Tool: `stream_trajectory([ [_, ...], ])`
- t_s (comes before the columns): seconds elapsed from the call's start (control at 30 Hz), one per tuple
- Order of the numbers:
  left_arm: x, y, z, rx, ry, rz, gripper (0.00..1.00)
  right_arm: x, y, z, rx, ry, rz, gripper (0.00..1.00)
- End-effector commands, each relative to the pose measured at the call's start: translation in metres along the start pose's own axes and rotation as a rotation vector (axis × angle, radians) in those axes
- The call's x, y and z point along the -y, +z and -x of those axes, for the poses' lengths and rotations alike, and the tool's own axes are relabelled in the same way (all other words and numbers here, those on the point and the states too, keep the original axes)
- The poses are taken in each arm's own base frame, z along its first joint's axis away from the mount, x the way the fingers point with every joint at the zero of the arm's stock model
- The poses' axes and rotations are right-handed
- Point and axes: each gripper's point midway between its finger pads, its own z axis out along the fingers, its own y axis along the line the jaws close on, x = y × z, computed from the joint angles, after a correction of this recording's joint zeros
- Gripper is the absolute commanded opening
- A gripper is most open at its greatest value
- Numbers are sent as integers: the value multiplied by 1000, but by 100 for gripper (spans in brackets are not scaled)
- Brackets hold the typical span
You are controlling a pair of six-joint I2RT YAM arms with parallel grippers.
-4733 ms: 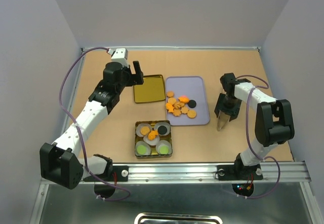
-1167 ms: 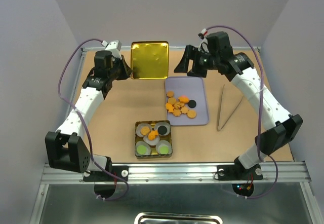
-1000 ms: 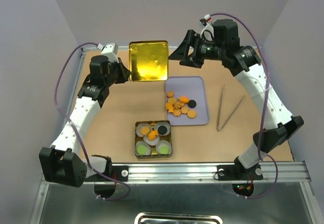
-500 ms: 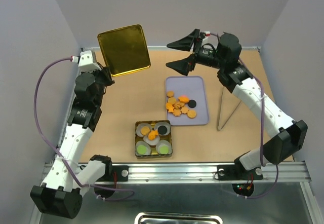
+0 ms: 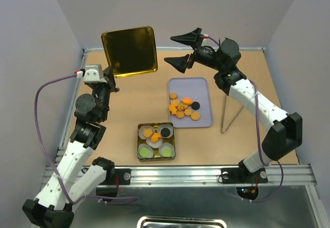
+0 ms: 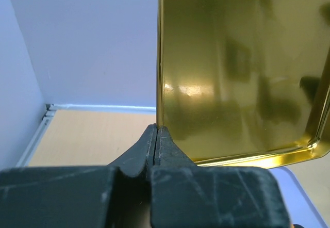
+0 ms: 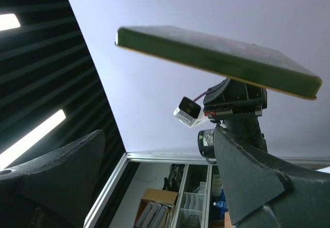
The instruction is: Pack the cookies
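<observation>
Orange, round and flower-shaped cookies (image 5: pixel 181 107), with one black one, lie loose on a lavender tray (image 5: pixel 203 87). More cookies sit in white paper cups inside the square gold tin (image 5: pixel 156 141). My left gripper (image 5: pixel 110 78) is shut on the lower left edge of the gold lid (image 5: pixel 129 51) and holds it up in the air, tilted. In the left wrist view the closed fingertips (image 6: pixel 156 131) pinch the shiny lid (image 6: pixel 242 73) by its rim. My right gripper (image 5: pixel 179 48) hangs open beside the lid's right edge, holding nothing. Its wrist view shows the lid's underside (image 7: pixel 216 58) above the spread gripper (image 7: pixel 154 156).
A pair of metal tweezers (image 5: pixel 229 112) lies on the table to the right of the tray. Lavender walls close in the back and both sides. A metal rail (image 5: pixel 180 174) runs along the near edge.
The left arm has raised the lid off the table, swung it left and tilted it. The right arm laid down the tweezers, rose to the back, and opened wider toward the lid.
</observation>
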Motion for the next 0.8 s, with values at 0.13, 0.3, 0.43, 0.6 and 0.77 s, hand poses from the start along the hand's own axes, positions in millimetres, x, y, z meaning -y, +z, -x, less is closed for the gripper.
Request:
stream_trajectory([
  [0.13, 1, -22, 63, 258, 41, -21, 0, -25, 2, -9, 3, 186, 89, 91],
  [0.3, 2, -30, 66, 282, 88, -40, 0, -14, 9, -13, 10, 208, 51, 91],
  [0.43, 1, -34, 70, 300, 119, -39, 0, -4, 14, -20, 9, 225, 22, 90],
  [0.6, -2, -35, 72, 303, 171, -25, 0, 3, 21, -30, -20, 234, -15, 90],
  [0.77, -10, -31, 74, 293, 239, 35, 0, 24, 24, -36, -45, 265, -104, 90],
])
